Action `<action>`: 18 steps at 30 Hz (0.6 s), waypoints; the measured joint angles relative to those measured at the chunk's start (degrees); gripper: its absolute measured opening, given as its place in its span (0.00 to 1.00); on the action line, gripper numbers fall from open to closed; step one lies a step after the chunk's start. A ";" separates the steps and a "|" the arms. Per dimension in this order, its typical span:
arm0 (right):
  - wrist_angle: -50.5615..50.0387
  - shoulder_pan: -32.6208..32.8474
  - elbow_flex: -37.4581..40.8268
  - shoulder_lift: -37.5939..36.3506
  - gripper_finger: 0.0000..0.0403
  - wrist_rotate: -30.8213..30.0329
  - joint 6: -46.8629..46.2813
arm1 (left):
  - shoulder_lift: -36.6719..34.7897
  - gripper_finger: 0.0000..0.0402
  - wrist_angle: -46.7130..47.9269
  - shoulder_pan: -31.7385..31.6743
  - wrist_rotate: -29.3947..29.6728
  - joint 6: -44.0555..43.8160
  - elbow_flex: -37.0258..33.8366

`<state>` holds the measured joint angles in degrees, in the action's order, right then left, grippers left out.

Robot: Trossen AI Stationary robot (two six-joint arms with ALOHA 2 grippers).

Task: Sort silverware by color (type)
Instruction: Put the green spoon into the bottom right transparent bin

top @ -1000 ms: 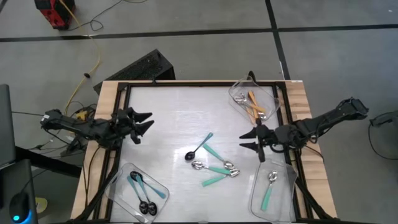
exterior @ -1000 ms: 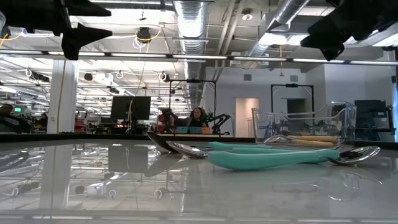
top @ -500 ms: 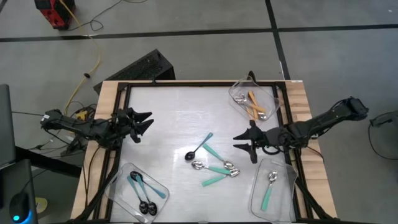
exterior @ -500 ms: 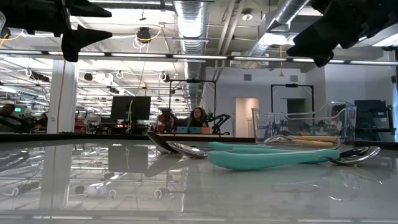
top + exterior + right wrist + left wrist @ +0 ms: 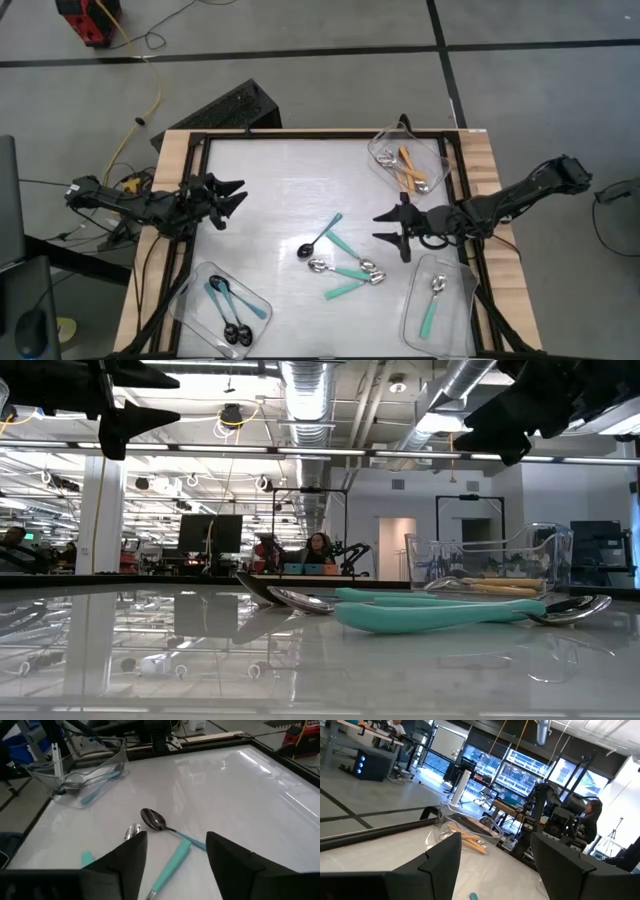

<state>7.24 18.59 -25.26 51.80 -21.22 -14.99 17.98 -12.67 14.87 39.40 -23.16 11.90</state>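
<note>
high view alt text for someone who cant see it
Seen from above, the open right pincer hovers beside loose teal and blue spoons mid-table. Three clear trays hold sorted spoons, and the open left pincer waits at the left edge.

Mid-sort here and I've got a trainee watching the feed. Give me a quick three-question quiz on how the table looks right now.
1. True or false: the right gripper holds a spoon.
2. Which tray holds the orange-handled spoons? A) far right tray B) near left tray C) near right tray
3. What colour is the bowl of the blue-handled spoon lying loose mid-table?

Key: 1. False; its fingers are open and empty above the table. 2. A. 3. Black.
</note>
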 joint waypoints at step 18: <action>11.13 0.55 -5.45 16.81 0.62 -0.52 2.50 | 0.00 0.56 0.19 0.00 -5.58 -0.24 0.02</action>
<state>18.37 19.14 -30.71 68.61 -21.73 -12.49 17.98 -12.48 14.87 33.82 -23.40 11.92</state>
